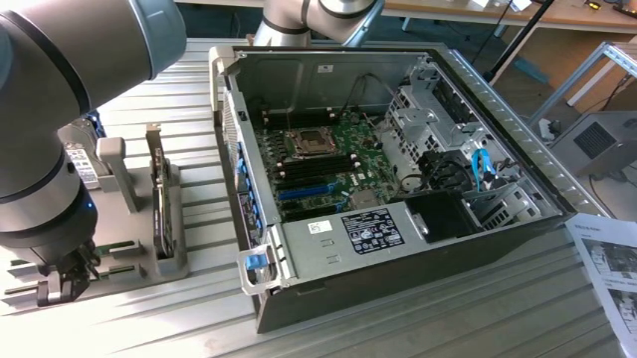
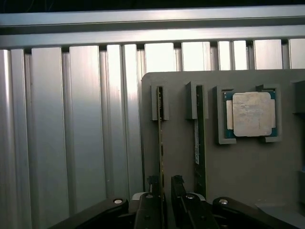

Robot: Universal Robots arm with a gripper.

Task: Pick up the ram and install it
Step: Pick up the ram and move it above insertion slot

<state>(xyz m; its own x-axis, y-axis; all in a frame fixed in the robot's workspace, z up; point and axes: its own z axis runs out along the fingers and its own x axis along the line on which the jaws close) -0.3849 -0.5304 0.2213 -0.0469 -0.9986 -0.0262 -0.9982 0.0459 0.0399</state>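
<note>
Edgewise, the thin green ram (image 2: 161, 143) stands in its holder (image 2: 178, 152) between the end effector's (image 2: 164, 186) narrowly parted fingers

Lab; open PC case (image 1: 398, 277); aluminium-profile table (image 1: 179, 328)

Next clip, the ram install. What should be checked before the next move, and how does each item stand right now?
1. End effector straddles the thin green memory stick standing on edge in the grey holder tray: ok.
2. Jaws closed on that stick: not ok, open with a gap.
3. Second thin stick apart from the end effector: ok.
4. Grey metal computer case lies open: ok.
5. Black motherboard memory slots empty: ok.
</note>
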